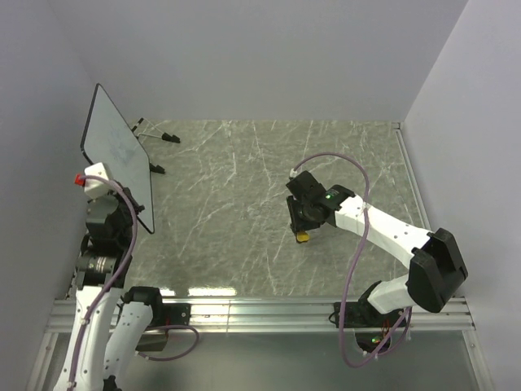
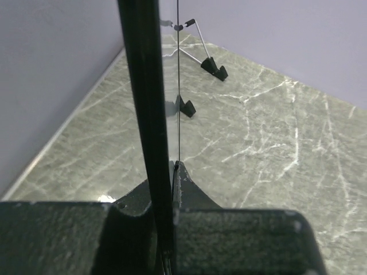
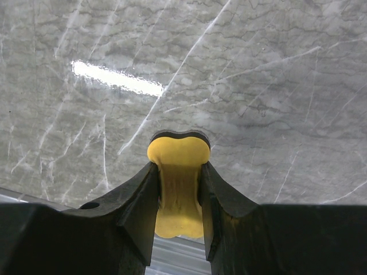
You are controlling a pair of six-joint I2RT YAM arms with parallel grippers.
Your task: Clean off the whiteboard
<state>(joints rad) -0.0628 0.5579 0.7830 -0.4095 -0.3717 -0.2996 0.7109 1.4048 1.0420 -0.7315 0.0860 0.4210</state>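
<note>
The whiteboard (image 1: 118, 159) is held up on edge at the far left, white face with faint blue marks and a black rim. My left gripper (image 1: 110, 189) is shut on its lower edge; in the left wrist view the board's black rim (image 2: 143, 103) runs edge-on between the fingers. My right gripper (image 1: 303, 228) is shut on the yellow bone-shaped eraser (image 3: 179, 183), pinching its narrow waist, above the middle of the table. The eraser's tip (image 1: 302, 238) shows below the gripper in the top view.
A small wire stand with black feet (image 1: 169, 137) sticks out from the back of the whiteboard; it also shows in the left wrist view (image 2: 213, 67). Grey walls close in on the left, back and right. A metal rail (image 1: 260, 314) runs along the near edge.
</note>
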